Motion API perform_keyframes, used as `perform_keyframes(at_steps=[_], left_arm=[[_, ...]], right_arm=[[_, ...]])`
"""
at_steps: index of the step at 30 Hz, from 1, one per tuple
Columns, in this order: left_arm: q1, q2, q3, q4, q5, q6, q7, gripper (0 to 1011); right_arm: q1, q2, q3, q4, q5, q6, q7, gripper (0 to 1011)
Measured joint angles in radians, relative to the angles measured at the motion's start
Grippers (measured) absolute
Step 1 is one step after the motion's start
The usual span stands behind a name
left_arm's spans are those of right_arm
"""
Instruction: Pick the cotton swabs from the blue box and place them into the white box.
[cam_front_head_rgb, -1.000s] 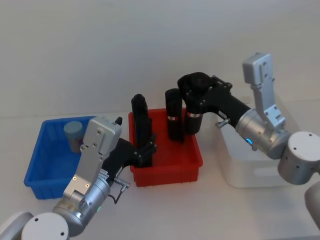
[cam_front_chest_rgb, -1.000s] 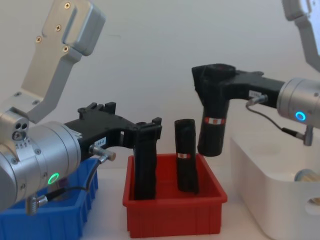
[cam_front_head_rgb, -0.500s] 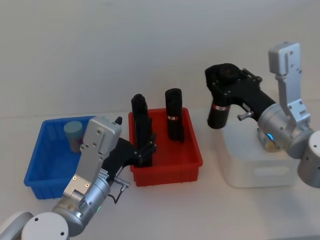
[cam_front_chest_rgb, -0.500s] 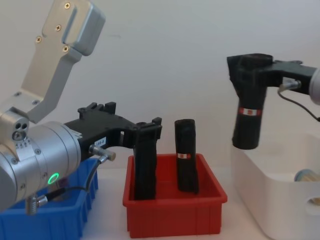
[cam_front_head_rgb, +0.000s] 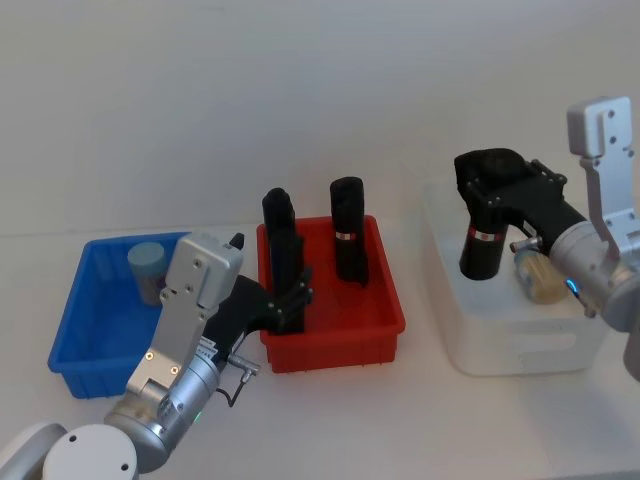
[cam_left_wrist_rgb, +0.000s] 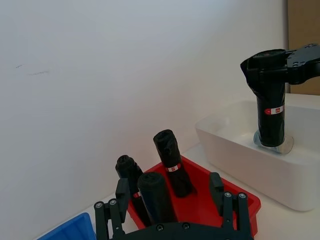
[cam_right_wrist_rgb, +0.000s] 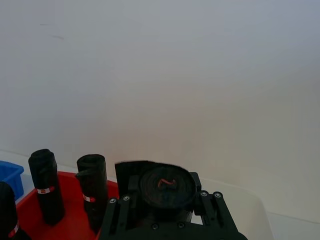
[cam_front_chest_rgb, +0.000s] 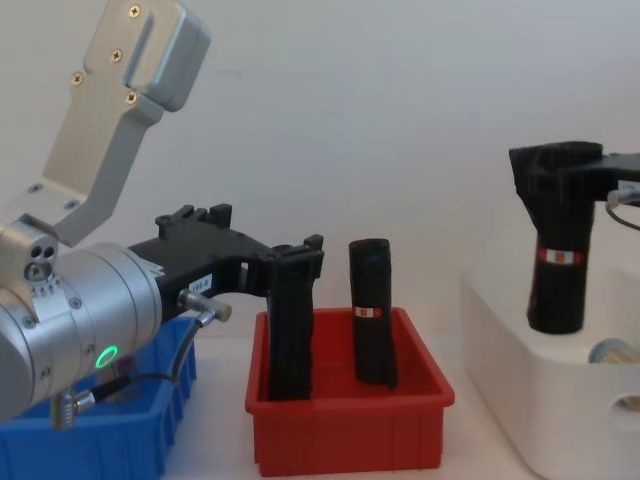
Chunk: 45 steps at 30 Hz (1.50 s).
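One cotton swabs jar (cam_front_head_rgb: 148, 270) sits in the far part of the blue box (cam_front_head_rgb: 75, 345), clear body with a pale blue round lid and a purplish label I can't read. Another swab jar (cam_front_head_rgb: 537, 279) lies in the white box (cam_front_head_rgb: 520, 345) on the right, pale swabs showing through. Between the two boxes is a red bin (cam_front_head_rgb: 335, 335) with three black rolls standing in it, one (cam_front_head_rgb: 349, 243) at the back with a small red and white band, no readable text on it.

The right end effector (cam_front_head_rgb: 487, 188) is over the white box, clamped around the top of a fourth black roll (cam_front_head_rgb: 479, 250), which hangs upright with its lower end down in the box beside that jar. The left end effector (cam_front_head_rgb: 290, 300) is at the near left corner of the red bin, fingers spread on either side of the front roll (cam_front_head_rgb: 281, 245), not clearly squeezing it. All on a white desk (cam_front_head_rgb: 350, 420).
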Motion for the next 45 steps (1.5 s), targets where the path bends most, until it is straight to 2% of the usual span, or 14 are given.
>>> perform_keyframes(at_steps=[9, 11, 17, 45], left_arm=[[0.0, 0.0, 0.0, 0.0, 0.0, 0.0, 0.0, 1004], [0.0, 0.0, 0.0, 0.0, 0.0, 0.0, 0.0, 1004], [0.0, 0.0, 0.0, 0.0, 0.0, 0.0, 0.0, 1004], [0.0, 0.0, 0.0, 0.0, 0.0, 0.0, 0.0, 1004]], right_arm=[[-0.014, 0.009, 0.007, -0.006, 0.002, 0.031, -0.014, 783], [-0.016, 0.01, 0.008, -0.006, 0.003, 0.033, -0.014, 893], [-0.02, 0.011, 0.009, -0.006, 0.003, 0.038, -0.014, 1001], [-0.025, 0.014, 0.01, -0.005, 0.003, 0.045, -0.012, 1001]])
